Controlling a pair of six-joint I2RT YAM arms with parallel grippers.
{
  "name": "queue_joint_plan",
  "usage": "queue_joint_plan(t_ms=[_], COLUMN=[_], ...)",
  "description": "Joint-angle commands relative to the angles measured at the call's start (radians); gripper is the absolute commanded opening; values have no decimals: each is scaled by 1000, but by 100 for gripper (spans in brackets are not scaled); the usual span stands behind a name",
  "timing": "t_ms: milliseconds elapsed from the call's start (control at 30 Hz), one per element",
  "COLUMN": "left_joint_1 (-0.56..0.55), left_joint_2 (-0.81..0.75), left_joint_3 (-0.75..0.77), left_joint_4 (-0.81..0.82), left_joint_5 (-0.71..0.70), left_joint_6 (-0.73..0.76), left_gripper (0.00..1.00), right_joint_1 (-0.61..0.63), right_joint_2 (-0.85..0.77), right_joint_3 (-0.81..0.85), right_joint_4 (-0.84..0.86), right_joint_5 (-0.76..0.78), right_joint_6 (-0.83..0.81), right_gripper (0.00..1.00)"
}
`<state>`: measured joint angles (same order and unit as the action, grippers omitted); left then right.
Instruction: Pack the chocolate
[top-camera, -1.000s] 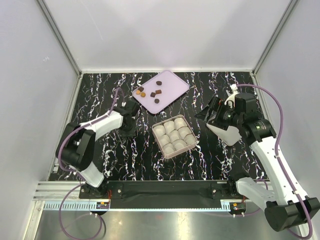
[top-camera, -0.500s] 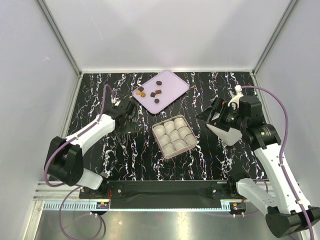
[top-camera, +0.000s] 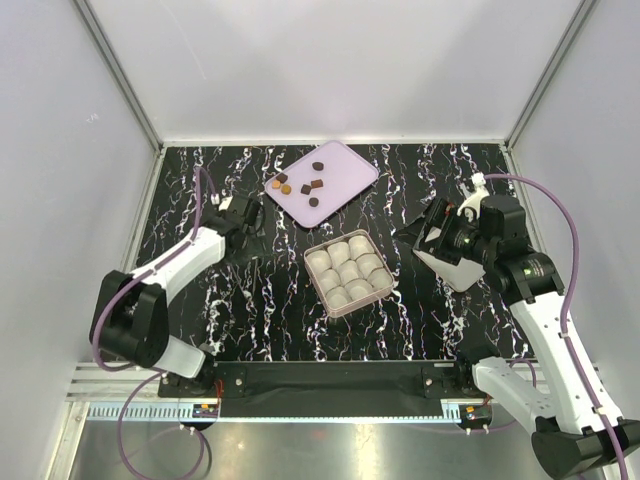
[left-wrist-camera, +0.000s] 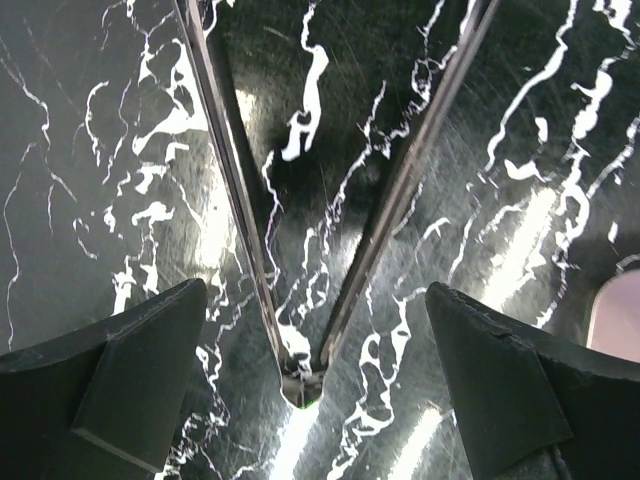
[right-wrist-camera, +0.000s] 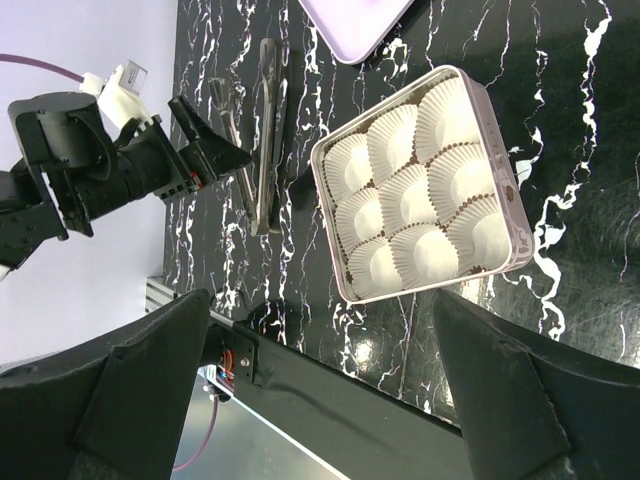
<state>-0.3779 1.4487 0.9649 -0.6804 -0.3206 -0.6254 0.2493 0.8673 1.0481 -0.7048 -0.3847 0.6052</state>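
Note:
Several small pieces of chocolate (top-camera: 316, 184), dark brown and orange-brown, lie on a pink lid (top-camera: 350, 170) at the back of the table. A square box (top-camera: 363, 300) lined with empty white paper cups (right-wrist-camera: 400, 195) sits in the middle. My left gripper (top-camera: 252, 220) is open, left of the box and low over the table. Metal tongs (left-wrist-camera: 240, 170) lie on the table between its spread fingers (left-wrist-camera: 130, 380), untouched. My right gripper (top-camera: 425, 232) hangs open and empty, right of the box and above the table.
The tongs (right-wrist-camera: 265, 130) lie left of the box, right in front of the left gripper (right-wrist-camera: 215, 135). The black marbled table ends at white walls on three sides. A dark rail (right-wrist-camera: 330, 400) runs along the near edge.
My left gripper has opened and let go of the tongs, then pulled back up and to the left. The right arm has shifted slightly.

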Motion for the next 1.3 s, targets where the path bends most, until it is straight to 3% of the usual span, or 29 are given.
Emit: queue_joint_plan(t_ms=[0, 800, 1267], left_joint_1=[14, 51, 66], left_joint_2=[38, 111, 194], left_joint_3=[9, -71, -68], left_joint_4=[64, 173, 202], left_joint_5=[11, 68, 87], left_joint_6=[42, 102, 124], left_gripper=[99, 98, 87], right_joint_1=[-1, -1, -2], right_joint_2=[6, 19, 19], right_joint_3=[21, 27, 16], right_joint_4=[2, -5, 2], right_joint_5=[6, 29, 24], right_joint_6=[-28, -41, -42], right_gripper=[100, 100, 100])
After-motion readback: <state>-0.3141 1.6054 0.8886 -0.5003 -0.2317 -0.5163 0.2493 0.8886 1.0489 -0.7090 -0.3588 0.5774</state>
